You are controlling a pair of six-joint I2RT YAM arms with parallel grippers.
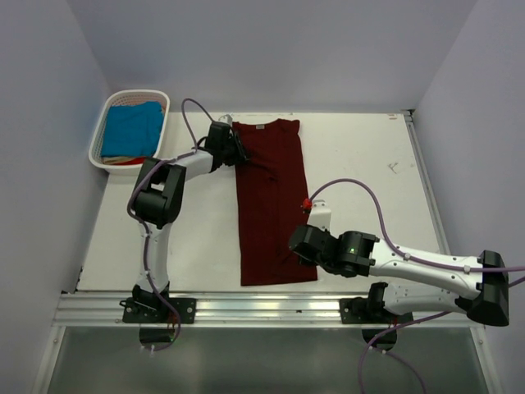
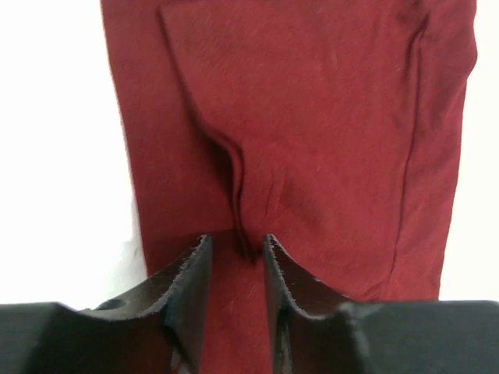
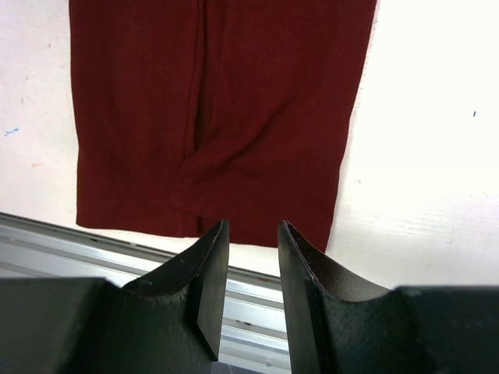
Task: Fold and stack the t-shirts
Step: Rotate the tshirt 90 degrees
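Observation:
The dark maroon t-shirt (image 1: pixel 271 205) lies folded into a long narrow strip down the middle of the table, neck at the far end. My left gripper (image 1: pixel 241 154) sits low over its far left part, jaws a little apart. In the left wrist view a raised crease in the maroon t-shirt (image 2: pixel 312 117) runs down to the left gripper (image 2: pixel 238 243). My right gripper (image 1: pixel 295 245) hovers over the shirt's near right corner. It is open, and the right wrist view shows the right gripper (image 3: pixel 253 227) with only the hem of the maroon t-shirt (image 3: pixel 218 101) and the rail beyond. The turquoise-blue t-shirt (image 1: pixel 131 127) lies in the basket.
The white slatted basket (image 1: pixel 105 123) stands at the far left corner, with other cloth under the turquoise shirt. A metal rail (image 1: pixel 262 308) runs along the table's near edge, just below the shirt's hem. White walls close in the table at the left, back and right.

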